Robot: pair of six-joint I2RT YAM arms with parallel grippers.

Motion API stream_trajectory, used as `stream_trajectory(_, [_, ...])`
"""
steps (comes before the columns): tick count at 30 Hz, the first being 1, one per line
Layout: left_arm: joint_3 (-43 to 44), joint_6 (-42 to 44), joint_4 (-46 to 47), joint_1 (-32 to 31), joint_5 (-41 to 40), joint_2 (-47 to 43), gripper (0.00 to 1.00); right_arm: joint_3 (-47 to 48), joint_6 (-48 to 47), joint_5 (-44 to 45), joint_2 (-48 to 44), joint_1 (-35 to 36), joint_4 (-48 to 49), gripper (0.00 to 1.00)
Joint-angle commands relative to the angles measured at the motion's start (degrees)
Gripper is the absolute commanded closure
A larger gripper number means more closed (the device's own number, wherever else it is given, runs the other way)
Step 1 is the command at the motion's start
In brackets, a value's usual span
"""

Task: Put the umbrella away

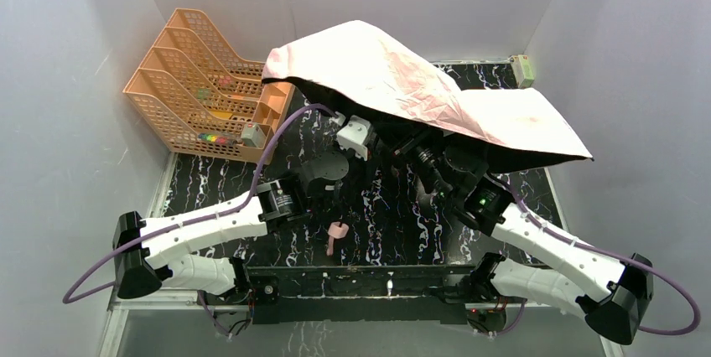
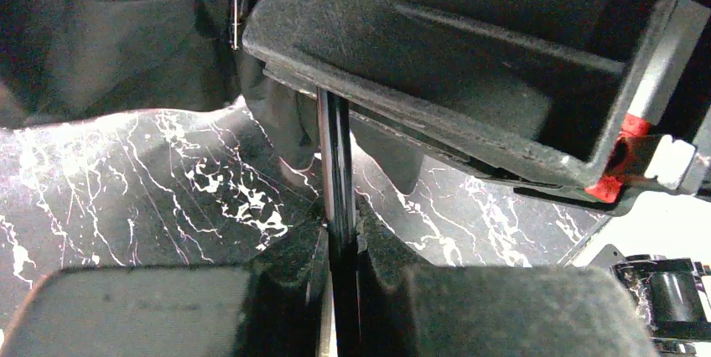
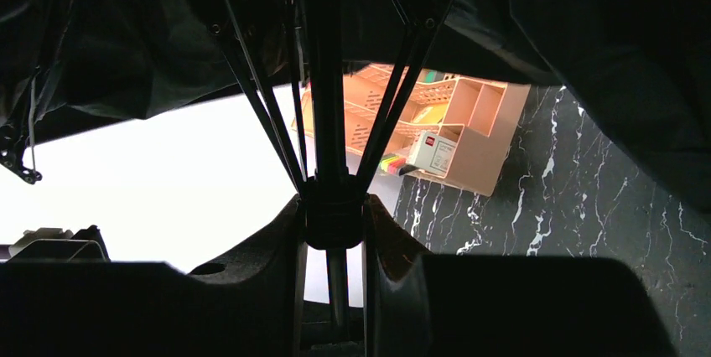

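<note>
The umbrella (image 1: 419,80) stands open over the middle of the black marble table (image 1: 210,181), its pale pink side up and its black underside facing down. Its small pale handle (image 1: 336,237) hangs low near the front. My left gripper (image 2: 339,231) is shut on the black shaft (image 2: 335,156); in the top view it (image 1: 376,144) reaches under the canopy's edge. My right gripper (image 3: 334,223) is shut on the black runner (image 3: 334,206), where the ribs (image 3: 251,97) fan out. In the top view it (image 1: 417,156) is mostly hidden under the fabric.
An orange mesh desk organizer (image 1: 201,89) with small items stands at the back left and also shows in the right wrist view (image 3: 453,131). A small box (image 1: 522,69) sits at the back right corner. Grey walls close in the sides and the back.
</note>
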Motion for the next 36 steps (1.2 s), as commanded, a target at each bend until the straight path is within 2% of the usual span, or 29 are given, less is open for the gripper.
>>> stream_trajectory(1, [3.28,3.01,11.26,-0.57,-1.84,-2.64,1.00,-0.37,1.93,-1.52,-0.92,0.54,-3.60,1.00])
stream_trajectory(4, [3.14,2.20,9.11,-0.57,-1.67,-2.96,1.00,0.23,2.31,1.62,-1.49,0.57,-3.20,1.00])
stream_trajectory(6, [3.02,1.25,6.41,-0.57,-0.37,-3.34,0.77,0.71,3.17,5.57,-2.17,0.41,-3.26,1.00])
stream_trajectory(11, [-0.75,-4.76,0.89,-0.57,7.88,-6.82,0.35,1.84,6.42,12.57,-2.29,0.48,-2.55,1.00])
stream_trajectory(15, [-3.88,-9.92,-2.01,-0.74,13.81,-9.44,0.05,2.51,7.46,15.99,-1.66,0.45,-2.99,1.00])
stream_trajectory(16, [-3.90,-10.83,-3.90,-0.93,14.66,-9.48,0.02,2.51,7.46,17.00,-1.51,0.43,-2.99,1.00])
stream_trajectory(22, [-4.24,-14.10,-14.86,-2.57,14.65,-11.12,0.02,2.98,4.94,19.97,-1.08,0.23,-2.72,1.00])
stream_trajectory(28, [-3.08,-13.56,-26.10,-2.77,13.09,-14.31,0.02,3.01,4.27,19.19,-1.01,0.13,-4.55,1.00])
stream_trajectory(32, [-1.49,-13.33,-30.23,-2.76,13.94,-15.03,0.02,2.36,4.47,18.98,-1.13,0.05,-4.48,1.00])
stream_trajectory(36, [-2.17,-13.82,-31.68,-2.78,15.76,-15.26,0.16,2.38,4.71,19.07,-0.93,0.04,-4.23,1.00])
